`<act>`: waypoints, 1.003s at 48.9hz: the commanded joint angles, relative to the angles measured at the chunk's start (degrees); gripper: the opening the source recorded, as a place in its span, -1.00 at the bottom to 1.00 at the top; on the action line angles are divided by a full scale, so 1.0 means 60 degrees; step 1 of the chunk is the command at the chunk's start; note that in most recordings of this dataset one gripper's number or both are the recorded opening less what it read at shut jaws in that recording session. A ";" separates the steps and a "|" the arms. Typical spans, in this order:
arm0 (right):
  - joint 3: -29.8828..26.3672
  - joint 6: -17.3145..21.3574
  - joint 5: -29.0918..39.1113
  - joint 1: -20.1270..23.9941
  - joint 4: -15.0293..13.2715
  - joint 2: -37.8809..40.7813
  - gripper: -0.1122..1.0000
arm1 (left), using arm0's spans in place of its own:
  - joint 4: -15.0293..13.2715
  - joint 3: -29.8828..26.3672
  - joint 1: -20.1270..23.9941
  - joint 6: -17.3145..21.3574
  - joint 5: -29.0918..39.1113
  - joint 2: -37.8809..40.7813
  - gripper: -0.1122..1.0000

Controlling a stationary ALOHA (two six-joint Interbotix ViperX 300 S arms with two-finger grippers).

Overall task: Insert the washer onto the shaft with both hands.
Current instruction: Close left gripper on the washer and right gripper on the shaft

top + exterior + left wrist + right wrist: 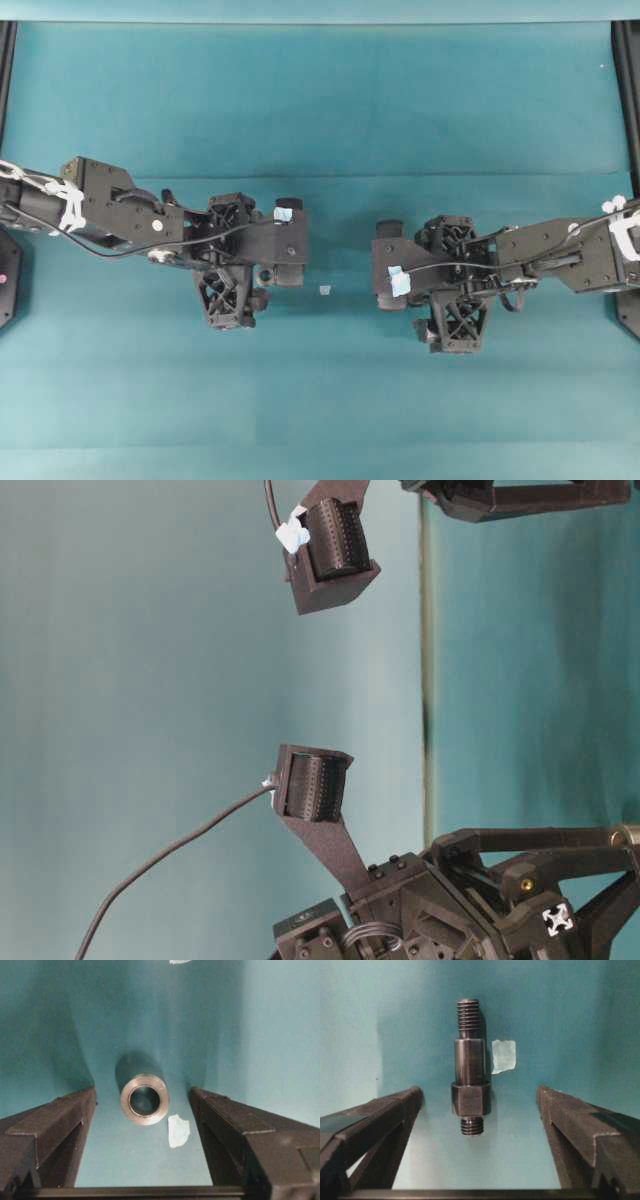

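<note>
Spread black left gripper [142,1125] and right gripper [480,1125] straddle ungrasped silver washer [144,1099] and dark stepped shaft [470,1066]; insertion remains.

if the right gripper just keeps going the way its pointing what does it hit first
Most likely the shaft. In the right wrist view it lies on the teal cloth centred between the open fingers of the right gripper. Depth is unclear, so the cloth could come first.
</note>
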 commanded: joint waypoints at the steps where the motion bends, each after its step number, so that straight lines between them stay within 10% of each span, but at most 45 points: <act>1: -0.0059 0.0000 -0.0015 0.0044 0.0029 -0.0059 0.58 | 0.0029 -0.0073 0.0015 -0.0015 -0.0088 -0.0059 0.66; 12: -0.0044 0.0000 0.0015 -0.0103 0.0044 -0.0044 0.47 | 0.0029 -0.0029 0.0015 0.0000 -0.0366 -0.0088 0.53; 31: -0.0015 -0.0088 0.0088 -0.0337 0.0029 -0.0044 -0.33 | 0.0029 0.0190 0.0015 0.0073 -0.0366 -0.0176 -0.12; 49: 0.0000 -0.0117 0.0190 -0.0352 0.0000 0.0015 -0.78 | 0.0029 0.0176 0.0015 0.0146 -0.0366 -0.0220 -0.13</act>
